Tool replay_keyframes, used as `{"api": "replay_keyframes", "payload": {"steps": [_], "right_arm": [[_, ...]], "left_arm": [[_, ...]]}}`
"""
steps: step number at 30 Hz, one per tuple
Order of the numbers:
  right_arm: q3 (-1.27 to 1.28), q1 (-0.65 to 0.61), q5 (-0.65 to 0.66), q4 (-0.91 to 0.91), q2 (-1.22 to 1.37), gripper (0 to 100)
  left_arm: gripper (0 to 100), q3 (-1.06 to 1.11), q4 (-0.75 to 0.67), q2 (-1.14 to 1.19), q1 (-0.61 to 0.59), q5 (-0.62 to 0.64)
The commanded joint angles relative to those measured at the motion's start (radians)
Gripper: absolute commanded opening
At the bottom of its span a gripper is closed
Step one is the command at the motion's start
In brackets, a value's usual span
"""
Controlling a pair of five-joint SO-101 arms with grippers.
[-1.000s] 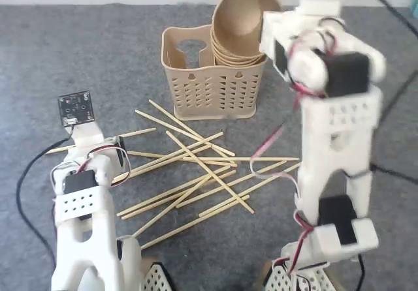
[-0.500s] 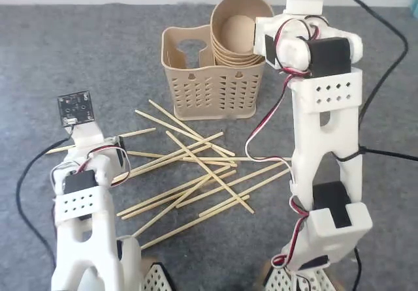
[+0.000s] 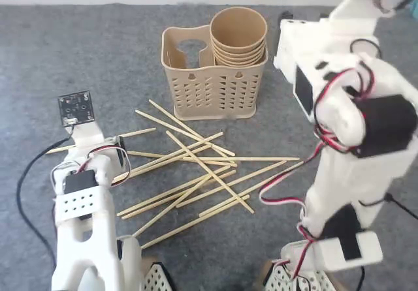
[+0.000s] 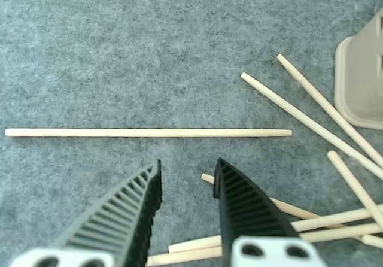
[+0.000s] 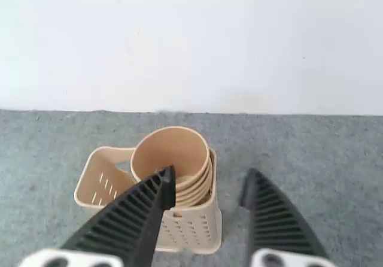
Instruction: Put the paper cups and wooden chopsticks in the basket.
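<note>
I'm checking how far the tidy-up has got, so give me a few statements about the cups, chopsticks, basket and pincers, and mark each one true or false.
1. The cups sit stacked inside the basket. True.
2. Every chopstick is in the basket. False: the chopsticks lie scattered on the carpet in front of it.
3. The left pincer is open and empty. True.
4. The right pincer grips a cup. False: it is open and holds nothing.
5. The basket lies on its side. False: it stands upright.
</note>
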Motion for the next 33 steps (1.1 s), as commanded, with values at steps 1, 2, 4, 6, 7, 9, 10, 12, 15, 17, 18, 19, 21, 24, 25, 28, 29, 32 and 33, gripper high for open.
{"api": "replay_keyframes", "payload": {"steps": [1,2,4,6,7,9,10,12,15,17,18,19,21,24,25,28,29,32,33], "right_arm": [[0.244,0.064,0.075,0.042,-0.157,0.6],[0.322,0.067,0.098,0.042,-0.197,0.6],[0.497,0.073,0.115,0.042,-0.302,0.6],[0.669,0.068,0.147,0.030,-0.429,0.8],[0.756,0.068,0.176,0.019,-0.490,0.8],[0.924,0.073,0.232,-0.018,-0.602,0.8],[1.005,0.076,0.259,-0.036,-0.650,0.8],[1.163,0.116,0.296,-0.068,-0.727,0.8],[1.375,0.191,0.321,-0.130,-0.800,0.8],[1.510,0.246,0.348,-0.174,-0.828,0.8],[1.576,0.268,0.362,-0.203,-0.842,0.8],[1.639,0.291,0.373,-0.240,-0.849,0.8],[1.755,0.329,0.396,-0.321,-0.860,0.8],[1.913,0.357,0.437,-0.460,-0.860,0.8],[1.967,0.357,0.454,-0.503,-0.860,0.8],[2.110,0.335,0.471,-0.613,-0.860,0.8],[2.154,0.321,0.471,-0.647,-0.860,0.8],[2.297,0.272,0.471,-0.763,-0.860,0.8],[2.341,0.257,0.471,-0.802,-0.860,0.8]], "left_arm": [[14,-0.008,-0.026,0.002,-0.009,-0.005],[14,-0.008,-0.025,0.002,-0.009,-0.005],[14,-0.008,-0.023,0.002,-0.009,-0.005],[14,-0.008,-0.023,0.002,-0.009,-0.005],[14,-0.008,-0.023,0.002,-0.009,-0.005],[14,-0.008,-0.021,0.002,-0.011,-0.003],[14,-0.008,-0.017,0.002,-0.011,-0.003],[14,-0.015,0.015,0.002,-0.011,-0.003],[14,-0.028,0.043,0.003,-0.011,-0.003],[14,-0.056,0.097,0.003,-0.011,0.005],[14,-0.073,0.133,0.003,-0.011,0.006],[14,-0.087,0.167,0.003,-0.011,0.006],[14,-0.105,0.209,0.003,-0.011,0.038],[14,-0.114,0.219,0.005,-0.044,0.097],[14,-0.122,0.216,0.005,-0.064,0.117],[14,-0.163,0.232,0.032,-0.126,0.184],[14,-0.183,0.239,0.061,-0.140,0.201],[14,-0.268,0.247,0.221,-0.157,0.222],[14,-0.305,0.247,0.292,-0.158,0.222]]}}
